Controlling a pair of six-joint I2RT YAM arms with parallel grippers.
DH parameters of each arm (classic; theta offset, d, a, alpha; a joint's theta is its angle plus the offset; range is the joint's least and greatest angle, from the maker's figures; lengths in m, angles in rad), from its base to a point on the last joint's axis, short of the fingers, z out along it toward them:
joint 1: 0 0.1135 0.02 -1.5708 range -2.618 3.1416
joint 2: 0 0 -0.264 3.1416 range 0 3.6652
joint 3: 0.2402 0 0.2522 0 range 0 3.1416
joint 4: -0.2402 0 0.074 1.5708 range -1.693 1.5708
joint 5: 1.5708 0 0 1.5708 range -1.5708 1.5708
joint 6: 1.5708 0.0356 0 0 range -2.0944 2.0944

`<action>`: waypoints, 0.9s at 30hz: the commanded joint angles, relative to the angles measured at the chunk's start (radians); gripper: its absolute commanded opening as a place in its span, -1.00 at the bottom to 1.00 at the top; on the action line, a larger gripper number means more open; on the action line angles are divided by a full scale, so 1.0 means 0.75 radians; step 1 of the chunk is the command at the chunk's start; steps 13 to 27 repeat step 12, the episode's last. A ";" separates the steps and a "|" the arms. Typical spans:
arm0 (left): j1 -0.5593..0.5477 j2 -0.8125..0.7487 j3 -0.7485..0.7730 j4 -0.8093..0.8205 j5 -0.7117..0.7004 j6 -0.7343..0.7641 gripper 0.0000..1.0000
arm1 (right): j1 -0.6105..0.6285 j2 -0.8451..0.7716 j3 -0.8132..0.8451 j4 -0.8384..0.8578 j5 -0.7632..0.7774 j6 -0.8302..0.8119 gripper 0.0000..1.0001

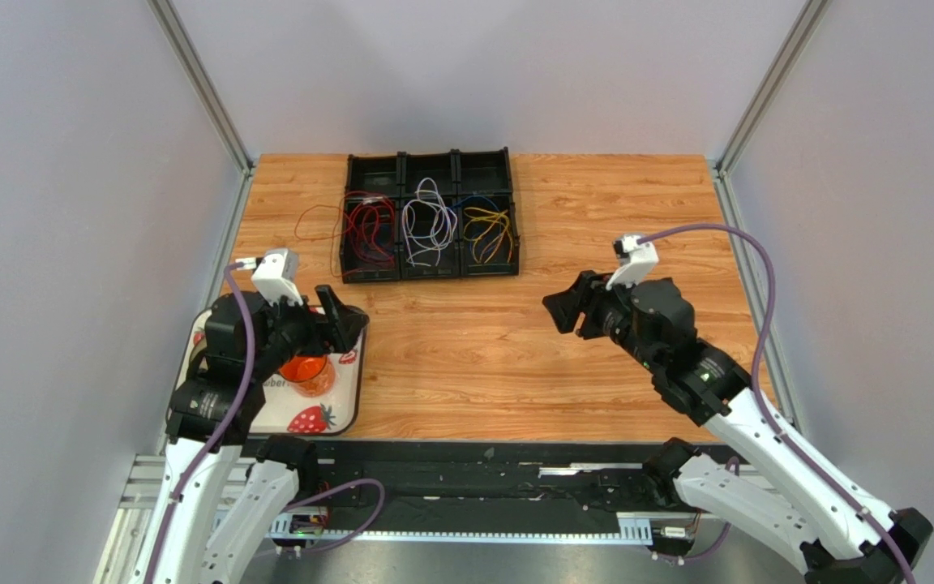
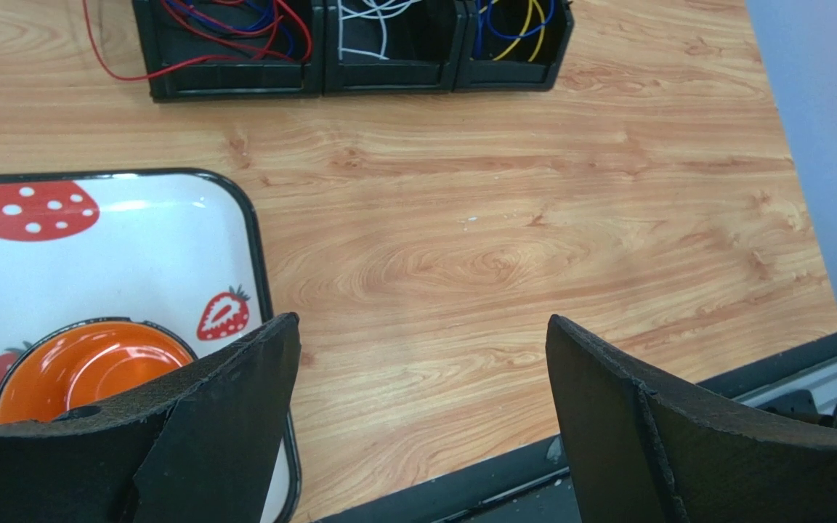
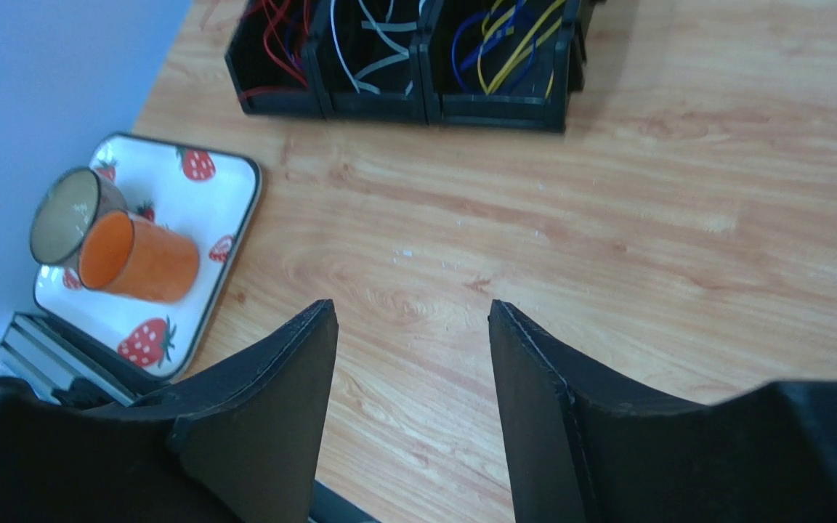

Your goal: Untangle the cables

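Observation:
The cables lie in a black three-bin tray (image 1: 431, 270) at the back middle of the table. Red and blue cables (image 1: 368, 225) fill the left bin and one red loop (image 1: 311, 223) spills onto the wood. White cables (image 1: 427, 223) are in the middle bin, yellow and blue ones (image 1: 487, 228) in the right bin. They also show in the left wrist view (image 2: 240, 22) and the right wrist view (image 3: 499, 44). My left gripper (image 1: 340, 314) is open and empty, above the strawberry tray. My right gripper (image 1: 567, 307) is open and empty, right of centre, well short of the bins.
A white strawberry-print tray (image 1: 340, 392) sits at the front left with an orange cup (image 3: 137, 257) and a second cup (image 3: 66, 215) on it. Frame posts stand at the back corners. A black rail (image 1: 484, 472) runs along the near table edge.

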 commanded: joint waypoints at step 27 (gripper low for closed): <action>-0.005 0.029 -0.006 0.021 0.055 0.024 0.81 | 0.007 0.040 0.048 0.122 0.051 -0.065 0.14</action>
